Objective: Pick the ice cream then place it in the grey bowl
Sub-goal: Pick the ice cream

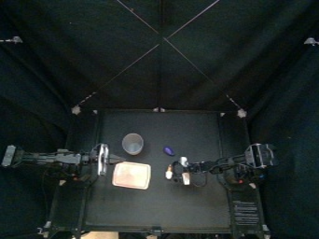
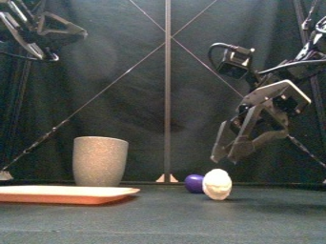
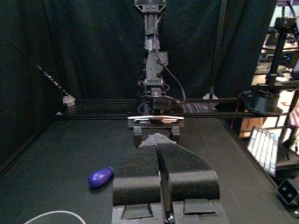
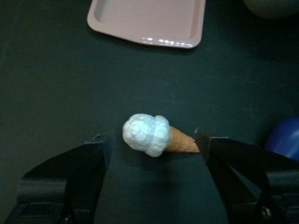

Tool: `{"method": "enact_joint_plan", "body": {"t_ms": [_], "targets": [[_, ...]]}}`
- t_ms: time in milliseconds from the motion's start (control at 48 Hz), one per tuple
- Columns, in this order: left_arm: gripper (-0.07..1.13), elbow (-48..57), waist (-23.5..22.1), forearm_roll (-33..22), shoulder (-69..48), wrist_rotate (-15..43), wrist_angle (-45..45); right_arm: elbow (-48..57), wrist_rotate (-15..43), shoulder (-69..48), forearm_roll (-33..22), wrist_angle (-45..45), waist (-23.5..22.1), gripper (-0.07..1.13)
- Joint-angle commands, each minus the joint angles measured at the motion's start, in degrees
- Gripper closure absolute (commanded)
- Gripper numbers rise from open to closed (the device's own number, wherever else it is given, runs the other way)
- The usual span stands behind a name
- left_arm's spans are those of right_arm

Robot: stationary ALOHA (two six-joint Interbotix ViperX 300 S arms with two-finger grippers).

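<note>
Black table (image 1: 112,126), four things on it.

Right arm comes in from the right. Right gripper (image 2: 232,152) hangs above the ice cream (image 4: 158,136), clear of the table. Jaws spread wide, one on each side of the toy as seen in the right wrist view. They hold nothing and don't touch it.

Left arm is at the left edge of the table. Left gripper (image 3: 163,162) is high above the table and points across toward the other arm. Jaws pressed together, nothing between them.

Pink tray (image 2: 64,194) lies flat, front left of centre, nothing on it.

Grey cup (image 2: 99,160) stands upright just behind the tray, apart from it.

Purple toy (image 2: 195,182), rounded, sits right of the cup and tray, close beside the ice cream. From the front the two look to be touching, but the right wrist view shows a small gap.

The ice cream lies on its side on the table, right of the tray. White scoop, orange cone, scoop end toward the front of the table. Well apart from the grey cup, not in it.
</note>
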Motion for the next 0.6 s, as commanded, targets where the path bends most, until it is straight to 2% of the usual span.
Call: {"method": "enact_joint_plan", "body": {"t_ms": [21,333,604], "targets": [[1.09,-0.7,0.1,0.1,0.2,0.1,-0.4,-2.7,-0.2,1.9,-0.9,0.8,-0.1,0.01],[1.09,-0.8,0.1,0.1,0.2,0.1,0.0,-7.4,-0.2,8.4,-2.1,3.4,-1.0,0.01],[1.09,-0.8,0.1,0.1,0.1,0.1,0.3,-7.1,0.2,7.6,-1.8,7.6,-1.6,0.03]]}}
